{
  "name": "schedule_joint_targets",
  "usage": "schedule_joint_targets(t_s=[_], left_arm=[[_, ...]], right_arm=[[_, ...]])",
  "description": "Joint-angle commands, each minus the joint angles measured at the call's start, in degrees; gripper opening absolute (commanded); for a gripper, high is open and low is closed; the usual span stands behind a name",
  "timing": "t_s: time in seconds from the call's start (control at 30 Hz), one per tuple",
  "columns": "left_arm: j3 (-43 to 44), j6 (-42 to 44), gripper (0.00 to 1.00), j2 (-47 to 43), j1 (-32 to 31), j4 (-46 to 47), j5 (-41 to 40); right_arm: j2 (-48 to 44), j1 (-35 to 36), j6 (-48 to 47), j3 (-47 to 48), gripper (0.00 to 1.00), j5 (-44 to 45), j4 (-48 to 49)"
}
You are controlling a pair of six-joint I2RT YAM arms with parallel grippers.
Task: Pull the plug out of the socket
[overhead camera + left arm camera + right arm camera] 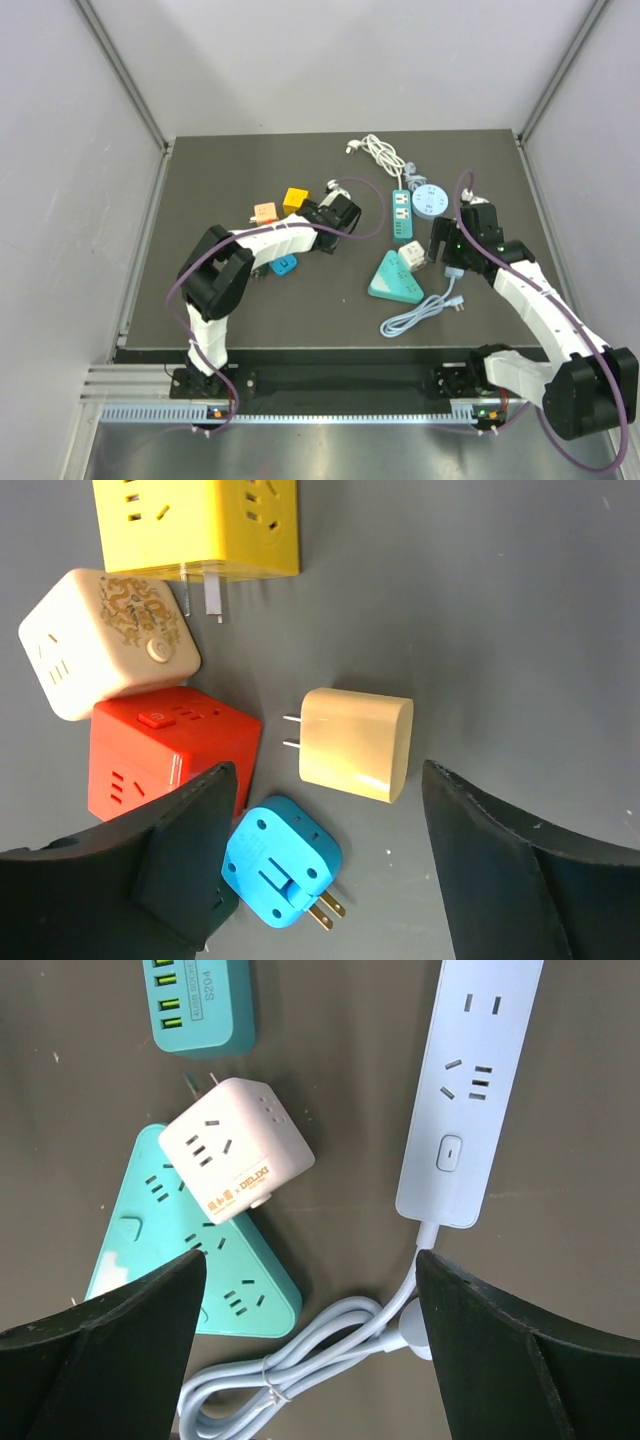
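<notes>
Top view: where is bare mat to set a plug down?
Bare mat in the far-left corner, left of the yellow cube, and along the near edge between the left arm and the triangle socket. Crowded around the teal strip.

The table [250, 320] is evenly lit from overhead, with shadows kept short and soft. Glare is caught on the near rail [330, 412]. Fingers [520, 880] are rendered near-black in sharp wrist views.
</notes>
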Motion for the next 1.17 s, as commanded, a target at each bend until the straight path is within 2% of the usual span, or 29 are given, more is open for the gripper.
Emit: schedule_joint_targets(t_s=[0.0,0.07,0.2,0.27,0.37,0.43,0.47,0.5,0.53,0.57,0.6,0.67,0.7,0.83,0.97,1.03,1.1,1.13], left_arm=[[0.9,0.8,0.8,-3.6,-0.5,-0.1,0.9],[0.9,0.4,0.91,-4.9,-0.6,-0.4,2.1],[-1.1,-1.3,0.93,-9.5,-0.5,0.6,7.3],[-3.1,-2.2,0.98,-14.0,-0.5,3.1,12.7],[-9.0,-5.5,0.99,-21.0,-0.5,8.5,22.9],[-16.9,-10.5,0.99,-27.3,-0.5,13.8,28.7],[-20.1,-12.5,0.99,-29.7,-0.5,16.6,34.5],[-26.6,-14.4,0.99,-34.3,-0.5,23.6,36.3],[-29.9,-18.7,0.99,-36.5,-0.5,26.6,39.2],[-33.0,-20.6,0.99,-38.7,-0.5,33.3,42.5],[-38.7,-22.6,0.99,-42.7,-0.5,36.1,43.9],[-43.7,-27.2,0.99,-46.5,-0.5,41.9,47.2],[-48.2,-28.6,0.99,-50.2,-0.5,46.6,48.0],[-57.8,-35.0,0.99,-60.4,-0.5,54.8,50.0],[-65.6,-38.6,0.99,-71.9,-0.5,56.5,49.1],[-70.8,-42.0,0.99,-79.3,-0.5,58.2,48.0],[-75.7,-45.6,0.99,-87.0,-0.5,61.6,47.7],[-77.0,-47.0,0.99,-89.6,-0.5,62.5,48.0]], right_arm=[[-1.8,1.0,0.9,0.1,0.85,-0.5,0.8],[-2.2,1.2,1.0,0.3,0.85,-0.6,0.6],[-3.2,1.4,0.9,0.7,0.86,-0.6,0.0],[-3.7,1.9,1.1,0.5,0.86,-0.5,0.0],[-5.4,2.9,1.6,-0.6,0.92,-1.4,1.7],[-6.7,4.0,1.8,-2.9,0.94,-4.5,4.6],[-7.9,4.5,2.2,-3.9,0.97,-5.7,8.1],[-8.3,5.5,3.5,-5.8,0.98,-6.6,10.0],[-8.6,6.0,4.4,-6.5,0.99,-8.0,11.3],[-8.6,6.7,5.1,-7.4,1.0,-8.7,13.9],[-8.5,8.3,7.6,-8.9,1.0,-9.0,15.3],[-8.8,10.0,10.6,-10.8,1.0,-9.5,18.8],[-9.4,11.5,13.9,-13.0,1.0,-9.8,22.8],[-13.2,15.0,20.8,-19.5,1.0,-10.9,33.2],[-18.0,15.7,25.8,-26.1,1.0,-12.0,42.9],[-23.5,15.8,30.2,-32.7,1.0,-11.5,50.6],[-28.0,15.8,34.2,-39.0,1.0,-11.5,53.9],[-33.3,15.8,34.8,-40.8,1.0,-12.7,55.3]])
